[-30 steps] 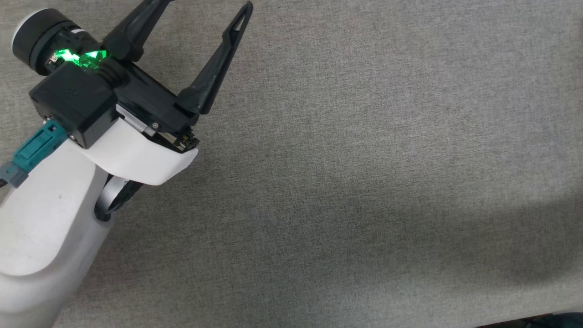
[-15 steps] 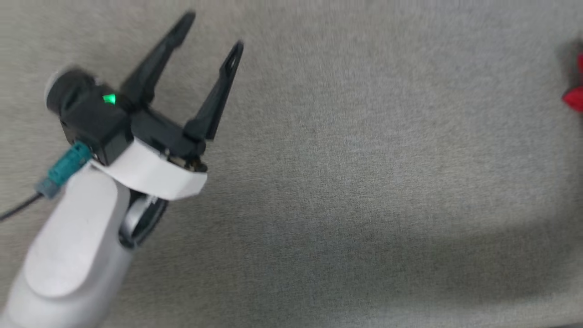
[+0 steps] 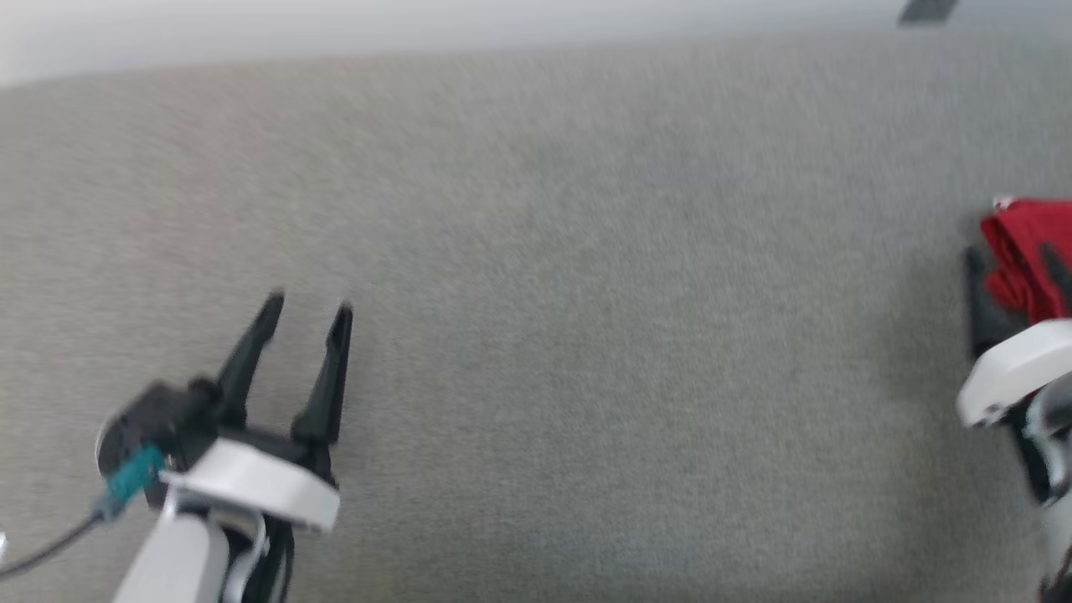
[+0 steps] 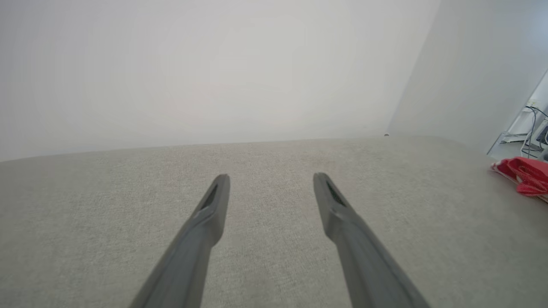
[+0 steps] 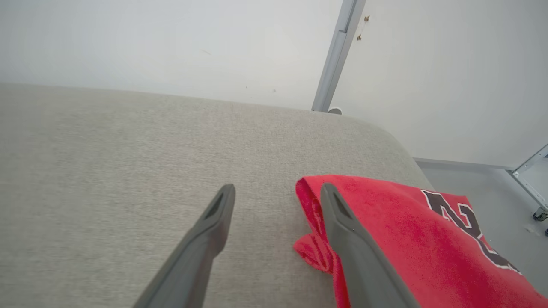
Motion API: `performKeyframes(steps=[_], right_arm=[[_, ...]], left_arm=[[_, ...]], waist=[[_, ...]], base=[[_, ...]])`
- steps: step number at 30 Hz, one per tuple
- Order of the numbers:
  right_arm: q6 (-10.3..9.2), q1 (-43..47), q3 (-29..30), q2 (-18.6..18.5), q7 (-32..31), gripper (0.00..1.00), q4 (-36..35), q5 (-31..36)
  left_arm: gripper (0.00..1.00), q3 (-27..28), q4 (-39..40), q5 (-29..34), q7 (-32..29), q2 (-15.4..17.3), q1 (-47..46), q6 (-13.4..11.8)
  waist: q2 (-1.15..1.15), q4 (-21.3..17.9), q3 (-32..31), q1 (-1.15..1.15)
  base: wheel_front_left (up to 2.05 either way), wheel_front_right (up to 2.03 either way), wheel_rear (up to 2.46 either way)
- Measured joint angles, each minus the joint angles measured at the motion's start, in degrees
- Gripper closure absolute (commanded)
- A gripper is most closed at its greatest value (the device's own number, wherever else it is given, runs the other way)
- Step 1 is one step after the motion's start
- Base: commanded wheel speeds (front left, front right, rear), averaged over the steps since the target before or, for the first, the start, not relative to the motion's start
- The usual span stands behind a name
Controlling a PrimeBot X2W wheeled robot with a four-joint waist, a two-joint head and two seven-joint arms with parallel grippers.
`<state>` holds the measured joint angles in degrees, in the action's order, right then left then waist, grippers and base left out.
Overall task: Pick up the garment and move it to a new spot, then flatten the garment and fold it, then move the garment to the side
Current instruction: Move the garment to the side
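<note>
The garment point(image 5: 406, 222), red with black white-outlined numerals, lies bunched and folded at the right end of the grey fabric surface point(image 5: 107, 171). My right gripper point(image 5: 278, 188) is open just above it. One finger is over the garment's left edge and the other over bare surface, with nothing pinched between them. In the head view the garment point(image 3: 1026, 243) sits at the right border with the right gripper point(image 3: 1013, 268) on it, blurred. My left gripper point(image 3: 307, 308) hovers open and empty over the surface at the lower left, far from the garment point(image 4: 524, 171). In its own wrist view the left gripper point(image 4: 270, 177) has its fingers spread.
The grey surface point(image 3: 586, 335) ends at a pale wall point(image 3: 419, 25) behind. Its right end rounds off just past the garment, with floor point(image 5: 471, 179) below. A metal post point(image 5: 338, 55) stands at the back corner, and cables point(image 4: 531, 124) lie on the floor beyond.
The whole head picture has shifted, so the camera has moved. The wall, the garment and the right gripper have come into it, and the left gripper now sits lower in the picture.
</note>
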<state>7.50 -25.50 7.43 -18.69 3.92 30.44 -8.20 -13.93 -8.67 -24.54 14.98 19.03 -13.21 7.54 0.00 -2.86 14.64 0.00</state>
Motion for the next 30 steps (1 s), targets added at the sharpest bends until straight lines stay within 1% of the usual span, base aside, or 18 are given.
performKeyframes(steps=[6, 12, 15, 21, 30], right_arm=[[0.0, 5.48, -5.38, 3.28, 5.65, 0.0, -0.62, -2.14], [0.0, 10.28, -6.52, 6.64, 9.23, 0.0, -2.14, -5.41], [0.0, 12.49, -6.5, 7.89, 10.11, 0.0, -4.31, -6.27], [0.0, 18.3, -4.56, 10.23, 10.66, 0.0, -8.77, -7.55], [0.0, 27.09, -0.37, 12.83, 10.04, 0.0, -18.17, -7.24]], left_arm=[[0.0, 1.92, -2.48, -0.27, 0.0, -2.37, 6.5, 0.0], [0.0, 4.27, -3.07, -0.44, 0.0, -3.33, 11.23, 0.0], [0.0, 6.32, -1.82, -0.03, 0.0, -4.08, 13.38, 0.0], [0.0, 7.82, 0.26, 0.55, 0.0, -4.48, 17.2, 0.0], [0.0, 10.07, 4.05, 1.96, 0.0, -5.47, 22.17, 0.0]], waist=[[0.0, 2.76, -6.45, 0.0], [0.0, 5.63, -12.29, 0.0], [0.0, 6.93, -14.48, 0.0], [0.0, 8.61, -17.22, 0.0], [0.0, 9.33, -18.38, 0.0]], base=[[0.0, 0.0, 0.0], [0.0, 0.0, 0.0], [0.0, 0.0, 0.0], [0.0, 0.0, 0.0], [0.0, 0.0, 0.0]])
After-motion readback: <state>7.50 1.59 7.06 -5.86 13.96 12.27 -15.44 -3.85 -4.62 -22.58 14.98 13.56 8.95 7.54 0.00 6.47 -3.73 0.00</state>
